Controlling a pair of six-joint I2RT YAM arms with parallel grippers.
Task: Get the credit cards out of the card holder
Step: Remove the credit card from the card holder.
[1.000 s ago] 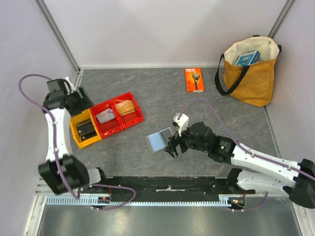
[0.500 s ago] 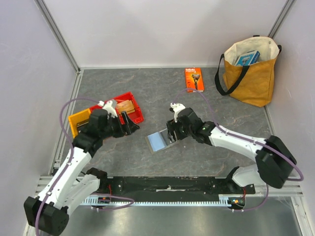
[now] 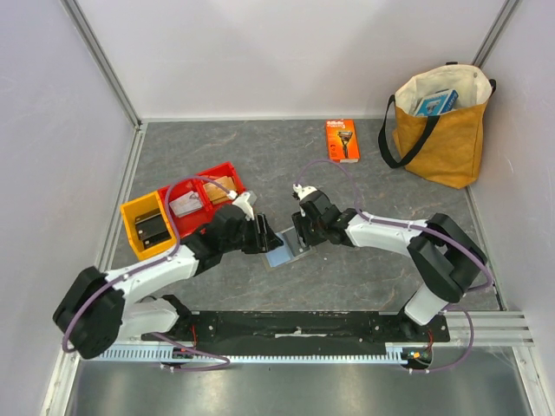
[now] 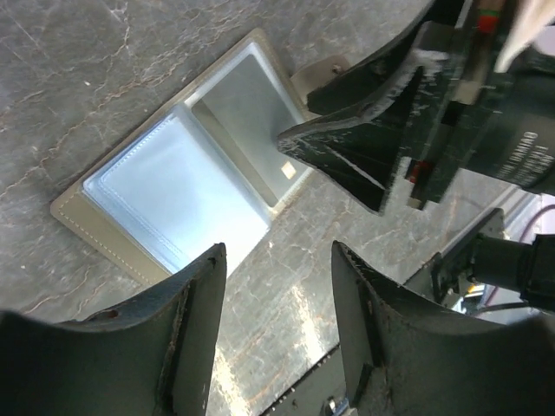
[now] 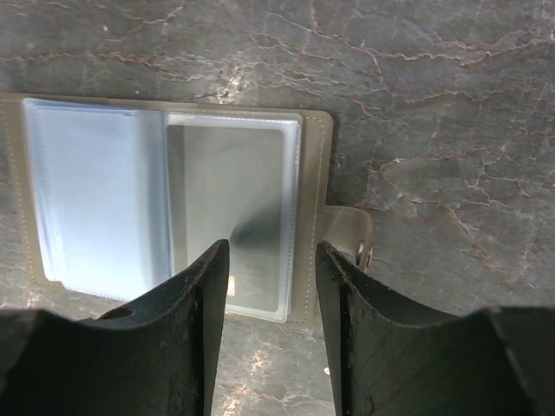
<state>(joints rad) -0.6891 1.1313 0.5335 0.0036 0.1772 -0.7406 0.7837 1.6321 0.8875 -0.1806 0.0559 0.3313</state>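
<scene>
Grey stitched cloth outside and pale blue clear sleeves inside: the card holder is laid open and flat on the marbled table, directly beneath the right claw and just ahead of the left claw. Both claws are seen with fingers parted and nothing between them.

The holder is judged light, limp at its fold and apt to slide. It is best pinned at its outer border or near the closing tab while a card is drawn by its exposed edge from the sleeve mouth. Cards are judged stiff, thin and slick, so hard to pinch when lying flat.

A blackish card is seen in the yellow bin and a tan card in the red bin, both well off to the left claw's left. Whether the sleeve under the right claw holds another card cannot be told, as its near edge is covered by the fingers.
</scene>
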